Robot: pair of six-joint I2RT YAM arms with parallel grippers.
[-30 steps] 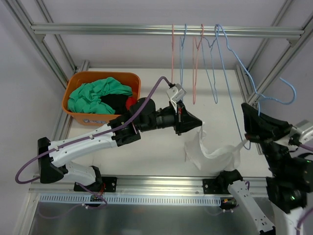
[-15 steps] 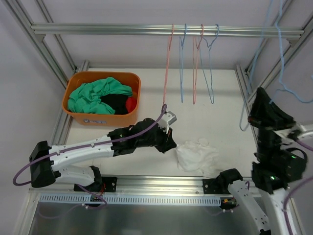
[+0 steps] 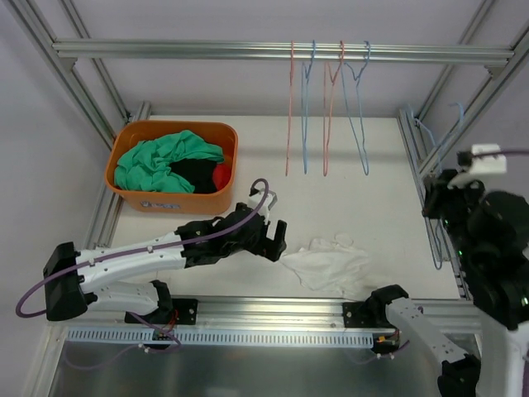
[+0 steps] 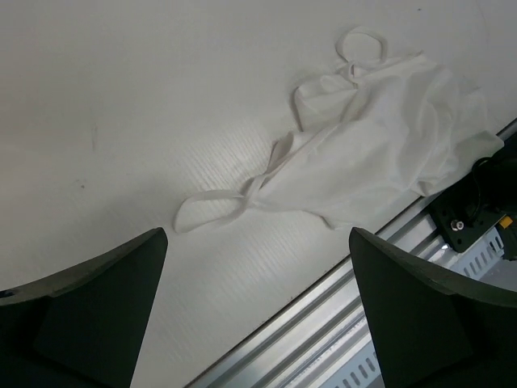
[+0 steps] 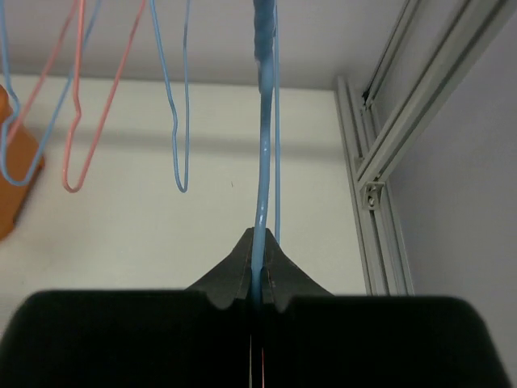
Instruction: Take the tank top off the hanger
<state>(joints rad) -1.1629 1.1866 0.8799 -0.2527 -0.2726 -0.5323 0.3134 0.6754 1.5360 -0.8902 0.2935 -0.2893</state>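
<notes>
The white tank top (image 3: 331,266) lies crumpled on the table near the front rail, free of any hanger; in the left wrist view the tank top (image 4: 380,153) shows its loose straps toward the camera. My left gripper (image 3: 277,240) hovers just left of it, open, with nothing between its fingers (image 4: 81,315). At the far right my right gripper (image 3: 433,203) is shut on the bare blue hanger (image 3: 435,244). The right wrist view shows the hanger's wire (image 5: 265,121) rising straight out of my right gripper (image 5: 260,271).
An orange basket (image 3: 124,186) of green, black and red clothes stands at the back left. Several empty pink and blue hangers (image 3: 326,107) hang from the overhead rail (image 3: 165,50). Aluminium frame posts (image 3: 413,141) line the right side, and a rail (image 3: 273,310) runs along the front.
My left gripper has opened and dropped low, letting go of the tank top, which now lies flat on the table. The right arm has swung the empty hanger out to the right.
</notes>
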